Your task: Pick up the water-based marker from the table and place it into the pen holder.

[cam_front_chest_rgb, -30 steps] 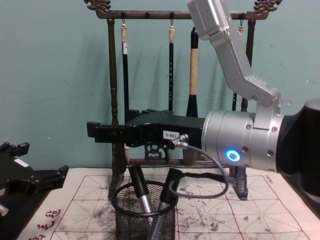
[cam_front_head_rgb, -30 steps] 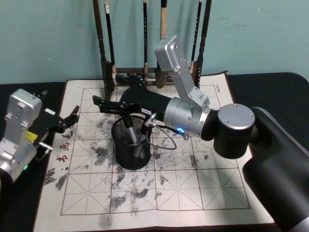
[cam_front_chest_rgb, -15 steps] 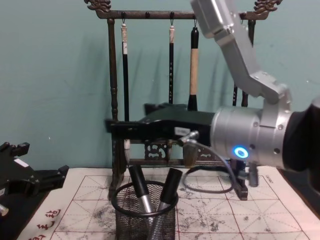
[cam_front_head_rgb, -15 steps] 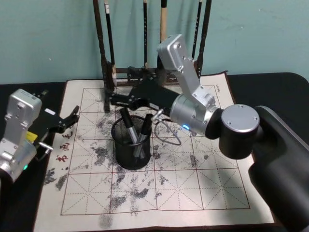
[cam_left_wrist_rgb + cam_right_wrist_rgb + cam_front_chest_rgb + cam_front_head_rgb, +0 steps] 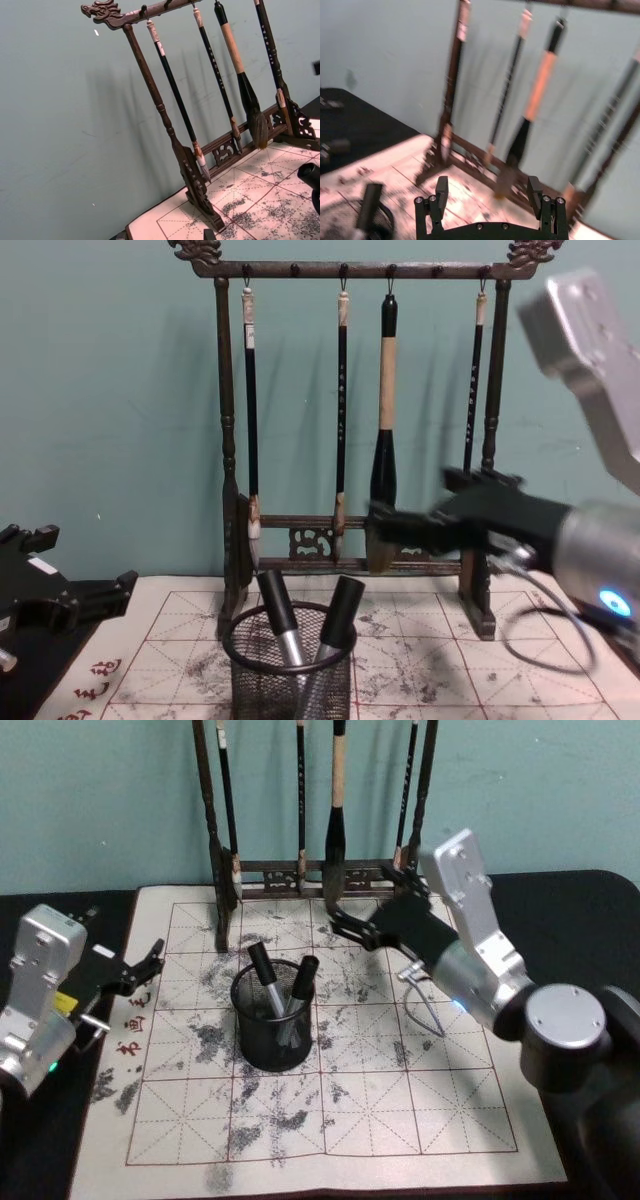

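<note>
The pen holder stands on the mat covering the table, with two markers in it. The brush rack stands at its 12 o'clock, the right gripper at 2, the left gripper at 9.

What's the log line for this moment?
right gripper: open, empty, near rack | left gripper: parked at mat edge | holder: two markers inside

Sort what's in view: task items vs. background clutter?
Task items: two markers standing in the pen holder; table; right gripper, open and empty, near the rack; left gripper, parked at the mat's left edge.

Clutter: brush rack with hanging brushes; stained calligraphy mat.
</note>
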